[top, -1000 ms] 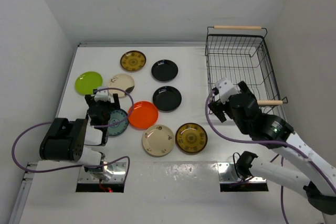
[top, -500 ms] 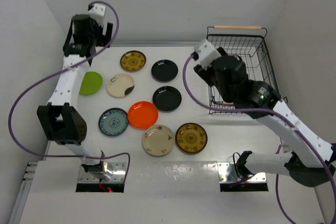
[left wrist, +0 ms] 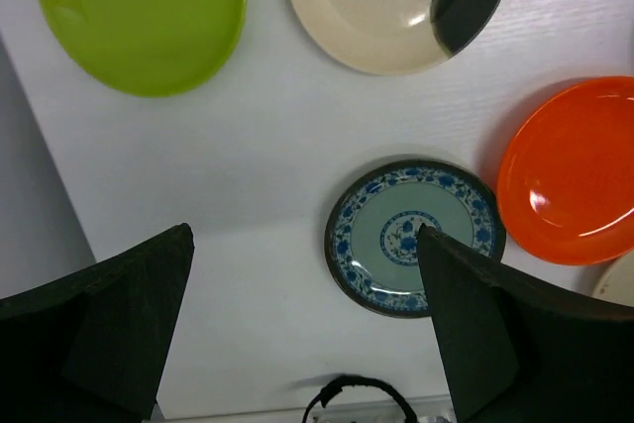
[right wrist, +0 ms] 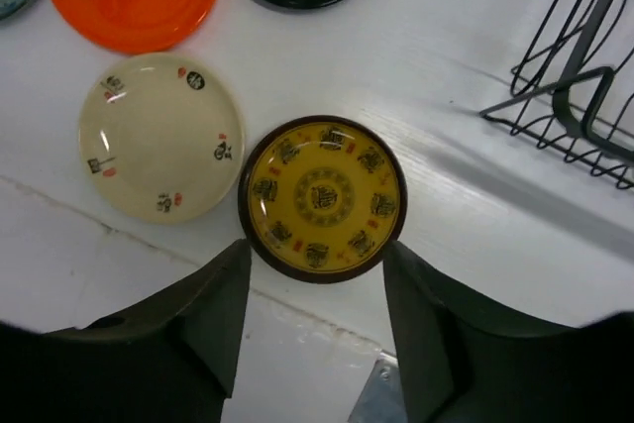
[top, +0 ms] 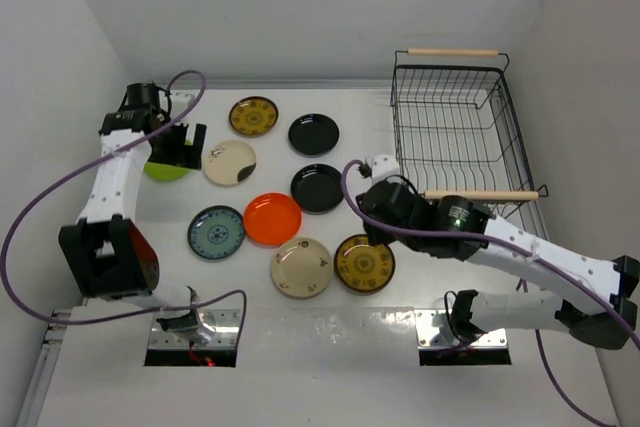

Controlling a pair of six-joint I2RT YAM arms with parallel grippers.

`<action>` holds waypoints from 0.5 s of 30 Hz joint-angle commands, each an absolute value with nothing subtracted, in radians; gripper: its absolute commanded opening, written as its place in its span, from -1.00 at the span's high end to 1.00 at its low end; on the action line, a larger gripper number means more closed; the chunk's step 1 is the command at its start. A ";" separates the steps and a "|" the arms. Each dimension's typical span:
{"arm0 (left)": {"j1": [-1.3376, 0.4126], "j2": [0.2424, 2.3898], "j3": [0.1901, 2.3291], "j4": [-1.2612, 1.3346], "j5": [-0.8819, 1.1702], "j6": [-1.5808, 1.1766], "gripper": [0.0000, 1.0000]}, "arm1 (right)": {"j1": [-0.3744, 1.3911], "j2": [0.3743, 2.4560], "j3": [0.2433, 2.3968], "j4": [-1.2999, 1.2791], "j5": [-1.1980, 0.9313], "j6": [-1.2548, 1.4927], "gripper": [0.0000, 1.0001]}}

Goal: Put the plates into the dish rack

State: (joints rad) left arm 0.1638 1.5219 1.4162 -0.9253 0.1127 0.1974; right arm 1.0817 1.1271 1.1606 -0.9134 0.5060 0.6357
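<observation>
Nine plates lie on the white table: lime green (top: 160, 169), cream (top: 230, 162), gold-brown (top: 253, 115), two black (top: 313, 134) (top: 318, 188), orange-red (top: 272, 219), teal (top: 216, 232), cream (top: 301, 267), gold-brown (top: 364, 263). The black wire dish rack (top: 455, 127) stands empty at the back right. My left gripper (top: 183, 150) hangs open and empty above the lime green plate's edge; its view shows the teal plate (left wrist: 414, 235) by the right finger (left wrist: 495, 334). My right gripper (right wrist: 317, 279) is open and empty, high above the front gold-brown plate (right wrist: 322, 195).
White walls close in the left, back and right sides. Purple cables loop off both arms. Metal mounting plates (top: 450, 332) sit at the near edge. The rack's corner (right wrist: 584, 96) shows at the right of the right wrist view.
My left arm came down from the back-left corner to above the lime green plate. My right arm moved from beside the rack forward and down over the front gold-brown plate.
</observation>
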 commanded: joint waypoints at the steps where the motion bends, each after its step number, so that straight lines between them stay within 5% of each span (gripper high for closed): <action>1: 0.149 1.356 1.356 -0.824 0.118 0.186 -1.00 | 1.121 1.036 1.074 -0.911 0.497 0.891 -0.19; 5: 0.149 1.302 1.264 -0.824 0.048 0.206 -0.50 | 1.123 0.912 0.870 -0.850 0.489 1.078 -0.59; 7: 0.149 1.273 1.209 -0.824 0.037 0.216 -0.39 | 1.121 0.842 0.763 -0.835 0.502 1.121 -0.59; 15: 0.149 1.262 1.100 -0.824 -0.052 0.242 -0.62 | 1.112 0.781 0.527 -0.754 0.581 1.276 -0.40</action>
